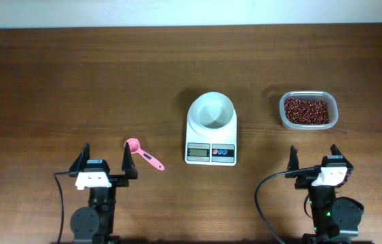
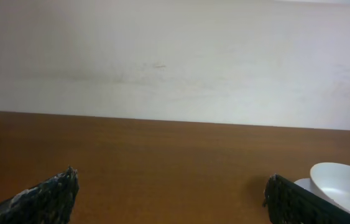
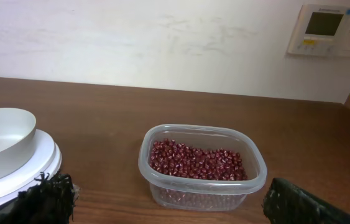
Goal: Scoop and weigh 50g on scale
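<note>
While my left gripper (image 1: 106, 150) and right gripper (image 1: 314, 152) both gape empty, I should pinch the pink scoop (image 1: 143, 154) squarely by its handle, since the beans (image 1: 307, 110) sit in the tub (image 1: 308, 93) right of the scale (image 1: 211, 146).

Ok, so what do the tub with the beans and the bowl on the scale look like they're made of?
The tub looks like clear, glossy plastic: the beans show through its wall. The bowl on the scale is smooth and pale with a soft sheen, either plastic or metal; I cannot tell which.
</note>
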